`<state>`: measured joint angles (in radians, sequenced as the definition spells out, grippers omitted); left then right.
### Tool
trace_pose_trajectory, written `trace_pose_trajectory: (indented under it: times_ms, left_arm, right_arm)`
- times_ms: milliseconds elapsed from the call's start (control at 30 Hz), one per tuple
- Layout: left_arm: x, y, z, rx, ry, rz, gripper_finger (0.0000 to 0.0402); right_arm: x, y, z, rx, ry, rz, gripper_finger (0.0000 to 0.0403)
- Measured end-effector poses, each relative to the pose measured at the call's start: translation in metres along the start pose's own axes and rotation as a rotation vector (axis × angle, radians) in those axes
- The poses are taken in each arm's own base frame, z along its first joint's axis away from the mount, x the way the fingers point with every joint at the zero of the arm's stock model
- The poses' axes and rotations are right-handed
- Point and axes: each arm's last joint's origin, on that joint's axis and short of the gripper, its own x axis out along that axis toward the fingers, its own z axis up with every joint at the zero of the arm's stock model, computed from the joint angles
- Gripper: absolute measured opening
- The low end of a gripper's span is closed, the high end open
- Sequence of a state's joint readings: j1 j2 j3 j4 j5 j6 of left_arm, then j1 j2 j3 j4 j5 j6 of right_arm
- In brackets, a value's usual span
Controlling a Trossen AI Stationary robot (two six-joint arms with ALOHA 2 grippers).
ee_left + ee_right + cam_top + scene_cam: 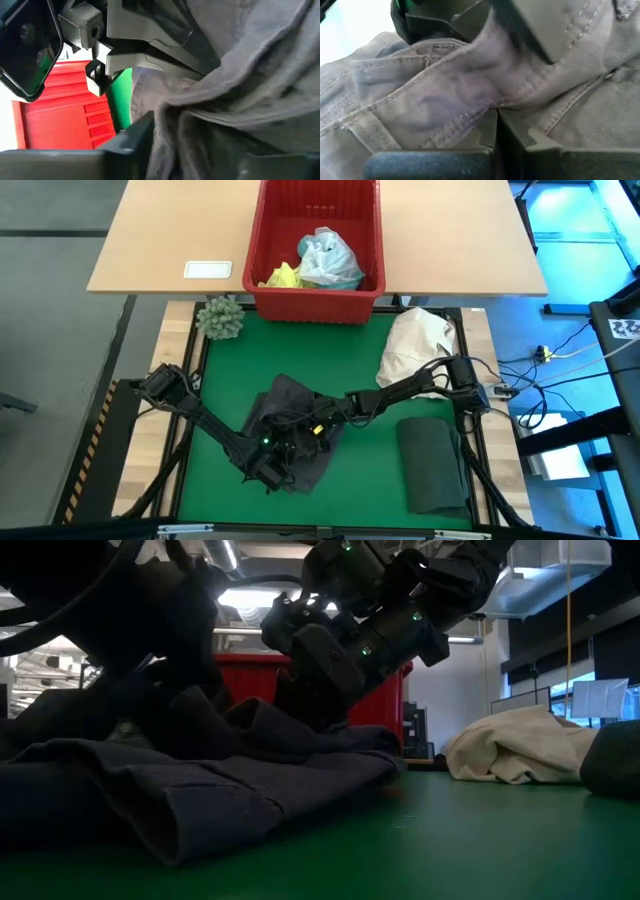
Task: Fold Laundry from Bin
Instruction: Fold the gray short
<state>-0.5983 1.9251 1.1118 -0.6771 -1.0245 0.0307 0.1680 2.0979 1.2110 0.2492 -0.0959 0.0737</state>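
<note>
Garments: one grey (300, 435), one cream, one dark green (433, 463), two binned.

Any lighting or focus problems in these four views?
High view: evenly lit, blue cast at right. Low view: backlit, arms and grey garment nearly silhouetted against bright ceiling lights. Left wrist view: garment so close it blurs; red bin behind. Right wrist view: cloth fills the frame, corner blown out white.
</note>
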Motion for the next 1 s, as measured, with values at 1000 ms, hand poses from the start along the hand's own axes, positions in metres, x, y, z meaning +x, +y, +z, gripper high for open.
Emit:
trace_pose_trajectory:
  times_ms: [1000]
  left_arm:
    - [-0.030, 0.027, 0.014, 0.034, -0.051, 0.113, 0.0006]
  right_arm:
    - [-0.074, 0.037, 0.035, -0.116, 0.076, -0.380, 0.0017]
